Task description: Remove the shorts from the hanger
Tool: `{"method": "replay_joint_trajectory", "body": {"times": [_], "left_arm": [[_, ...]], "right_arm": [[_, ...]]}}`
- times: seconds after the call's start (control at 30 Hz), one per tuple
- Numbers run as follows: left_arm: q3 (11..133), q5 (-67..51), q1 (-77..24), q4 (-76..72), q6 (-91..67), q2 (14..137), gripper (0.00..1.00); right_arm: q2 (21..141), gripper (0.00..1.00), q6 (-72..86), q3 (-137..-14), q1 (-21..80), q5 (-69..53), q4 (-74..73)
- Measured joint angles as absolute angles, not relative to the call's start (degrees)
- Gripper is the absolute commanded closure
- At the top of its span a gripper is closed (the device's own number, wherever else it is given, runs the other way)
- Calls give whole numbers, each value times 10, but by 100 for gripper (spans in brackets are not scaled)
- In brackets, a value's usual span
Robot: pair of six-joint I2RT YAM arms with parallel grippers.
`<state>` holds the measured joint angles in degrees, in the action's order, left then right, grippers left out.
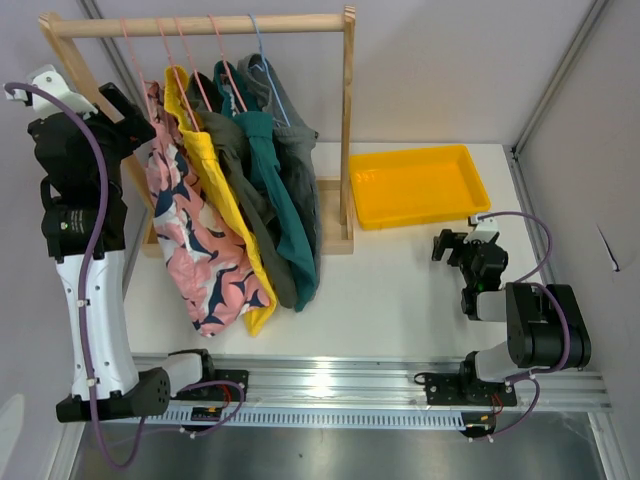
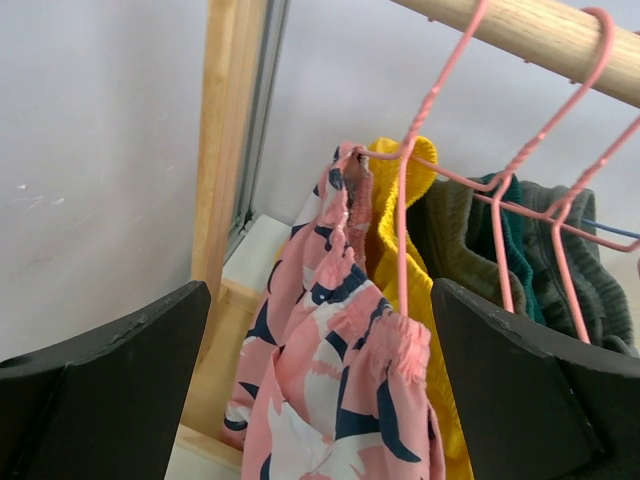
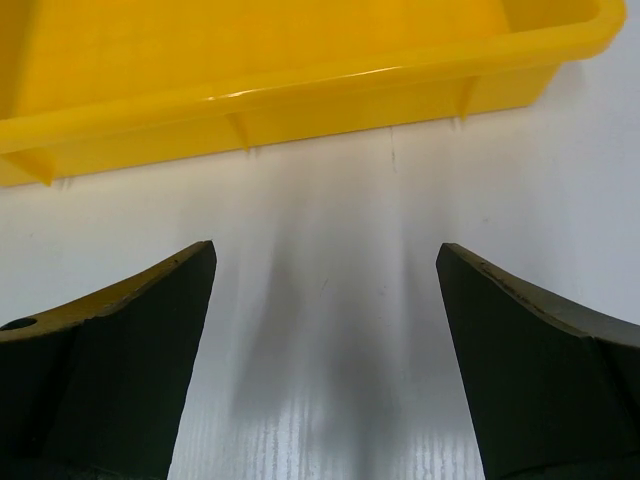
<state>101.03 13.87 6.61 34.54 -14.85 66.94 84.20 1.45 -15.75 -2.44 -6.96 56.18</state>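
The left gripper (image 2: 320, 300), wide open, faces the pink shorts (image 2: 335, 380). The right gripper (image 3: 325, 250) is open too, just near of the yellow tray (image 3: 300, 100).

Shorts (image 1: 230, 220) hang on the rack (image 1: 200, 25), left of the tray (image 1: 415, 185).

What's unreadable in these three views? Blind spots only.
1. Grey shorts: top view, mostly behind the teal shorts.
2. How the pink shorts attach to their hanger: left wrist view, the bunched waistband covers the wire.
3. Pink shorts' hem: left wrist view, cut off by the bottom edge.
4. Yellow tray inside: right wrist view, mostly cut off by the top edge.
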Motion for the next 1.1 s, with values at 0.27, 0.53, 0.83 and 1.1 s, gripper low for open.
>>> {"method": "replay_joint_trajectory", "body": {"times": [0.27, 0.53, 0.83, 1.1], "left_arm": [[1008, 138, 47, 343, -133, 659, 1], [1058, 149, 46, 362, -124, 684, 1], [1174, 147, 46, 385, -123, 754, 7], [1199, 134, 46, 413, -119, 840, 13]], "right_arm": [[842, 1, 15, -158, -10, -15, 561], [764, 1, 24, -264, 60, 78, 349], [635, 17, 162, -413, 79, -70, 189], [635, 16, 200, -423, 112, -155, 60]]}}
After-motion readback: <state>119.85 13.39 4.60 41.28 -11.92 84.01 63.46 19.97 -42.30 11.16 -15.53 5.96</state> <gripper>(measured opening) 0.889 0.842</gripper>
